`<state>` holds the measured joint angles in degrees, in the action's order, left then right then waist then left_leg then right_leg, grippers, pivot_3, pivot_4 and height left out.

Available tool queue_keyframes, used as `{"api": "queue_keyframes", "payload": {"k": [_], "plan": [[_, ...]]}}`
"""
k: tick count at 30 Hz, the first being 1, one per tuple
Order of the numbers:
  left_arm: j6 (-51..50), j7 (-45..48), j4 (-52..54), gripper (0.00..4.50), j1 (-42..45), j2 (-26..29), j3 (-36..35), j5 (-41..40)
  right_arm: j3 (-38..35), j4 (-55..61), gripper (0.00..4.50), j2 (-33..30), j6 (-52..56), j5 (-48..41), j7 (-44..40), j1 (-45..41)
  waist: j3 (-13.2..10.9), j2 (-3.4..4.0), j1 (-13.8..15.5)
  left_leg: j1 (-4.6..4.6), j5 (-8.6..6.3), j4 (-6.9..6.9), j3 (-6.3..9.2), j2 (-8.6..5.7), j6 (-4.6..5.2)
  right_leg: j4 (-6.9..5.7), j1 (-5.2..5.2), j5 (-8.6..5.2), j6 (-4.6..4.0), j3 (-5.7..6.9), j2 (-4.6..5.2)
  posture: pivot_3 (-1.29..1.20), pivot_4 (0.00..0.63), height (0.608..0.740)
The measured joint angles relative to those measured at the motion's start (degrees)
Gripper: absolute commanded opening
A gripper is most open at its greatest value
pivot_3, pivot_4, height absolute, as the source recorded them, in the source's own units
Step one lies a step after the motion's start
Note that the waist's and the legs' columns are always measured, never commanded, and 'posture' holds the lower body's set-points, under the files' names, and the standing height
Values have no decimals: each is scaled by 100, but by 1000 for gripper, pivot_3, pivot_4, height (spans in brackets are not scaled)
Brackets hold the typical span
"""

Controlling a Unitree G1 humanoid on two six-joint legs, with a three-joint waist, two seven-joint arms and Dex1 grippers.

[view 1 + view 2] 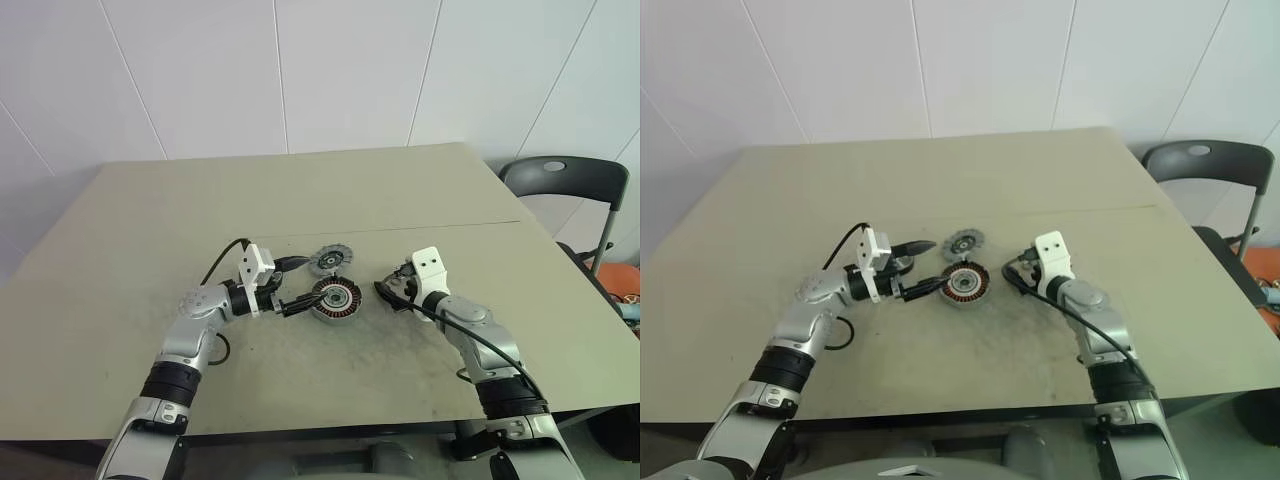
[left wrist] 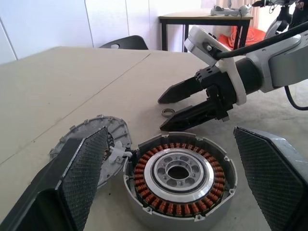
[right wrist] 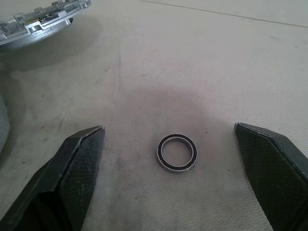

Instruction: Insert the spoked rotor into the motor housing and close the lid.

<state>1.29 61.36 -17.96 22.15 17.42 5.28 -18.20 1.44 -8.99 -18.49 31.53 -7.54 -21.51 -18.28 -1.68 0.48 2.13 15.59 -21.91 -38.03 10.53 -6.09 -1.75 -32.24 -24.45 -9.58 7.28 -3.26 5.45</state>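
Copper-wound round motor housing [image 2: 180, 180] was seen on the beige counter [image 1: 120, 260], the released left tool [image 1: 296, 287] held above and short of it; flat grey spoked rotor [image 1: 327, 261] just beside; right tool [image 3: 175, 175] spread over a small ring [image 3: 177, 152].

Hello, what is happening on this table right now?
A two-armed robot is working on a motor laid out on the table. Its left pincer is open above the table, short of the motor housing, which sits with its copper windings exposed. The spoked rotor lies flat on the table just beyond the housing, not yet inserted. The right pincer is open, holds nothing, and sits low over a small ring on the table.
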Motion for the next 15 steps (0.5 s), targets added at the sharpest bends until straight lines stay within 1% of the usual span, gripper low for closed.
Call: {"api": "queue_keyframes", "payload": {"k": [4,5,6,8,15], "plan": [[-49,-31,23,4471,7,-3,0,1,-25,77,4500,-15,21,-21,-48,76,5,-1,6,0,0,0,1,0,0,0,0,0,0,0,0,0,0,740],[-49,-32,23,4500,7,-3,0,1,-45,109,4128,-14,24,-51,-63,116,7,-2,7,0,0,0,1,0,0,1,0,0,0,0,0,0,0,740],[-48,-32,23,4500,7,-2,-1,2,-76,173,3953,-14,36,-84,-105,169,7,-2,6,0,0,1,1,0,0,1,0,0,0,0,0,0,0,740],[-44,-30,17,4500,7,-2,-1,2,-122,245,3370,-14,63,-121,-135,233,8,-4,1,0,0,1,1,0,0,1,0,0,0,0,0,0,0,740],[96,25,-248,4500,35,9,-18,5,-223,408,1009,-11,178,-223,-196,362,9,-4,-10,-3,-1,1,0,0,1,-1,1,0,0,0,-1,0,0,740]]}}
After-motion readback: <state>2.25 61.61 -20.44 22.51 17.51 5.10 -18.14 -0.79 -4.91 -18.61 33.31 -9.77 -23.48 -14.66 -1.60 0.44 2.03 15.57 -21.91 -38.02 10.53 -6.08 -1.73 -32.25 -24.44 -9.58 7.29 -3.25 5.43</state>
